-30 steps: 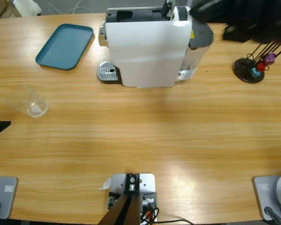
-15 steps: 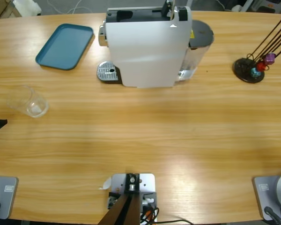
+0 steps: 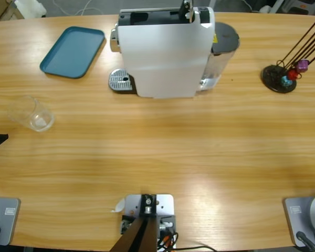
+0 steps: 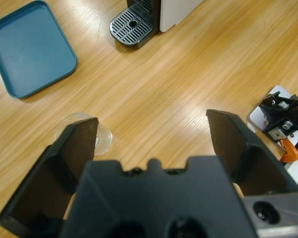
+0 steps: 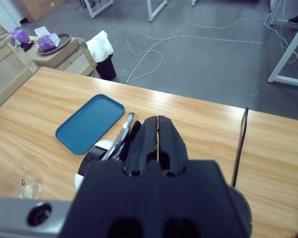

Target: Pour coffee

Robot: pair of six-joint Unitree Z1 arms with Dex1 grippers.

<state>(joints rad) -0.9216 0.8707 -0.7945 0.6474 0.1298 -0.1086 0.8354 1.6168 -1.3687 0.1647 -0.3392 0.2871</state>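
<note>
Left gripper (image 4: 151,134): jaws spread wide, nothing held, seen above the table's (image 3: 163,152) left edge; only a black tip is visible at that edge in the high view. A clear glass cup (image 3: 32,113) is stood upright near the left edge, just beside the left jaw in the left wrist view (image 4: 84,136). Whether coffee is in it cannot be told. Right gripper (image 5: 159,136): jaws closed together, nothing held, raised above the white coffee machine (image 3: 165,50) at the far edge. A teal tray (image 3: 73,51) is placed toward the far left corner, a capsule stand (image 3: 281,77) near the far right corner.
</note>
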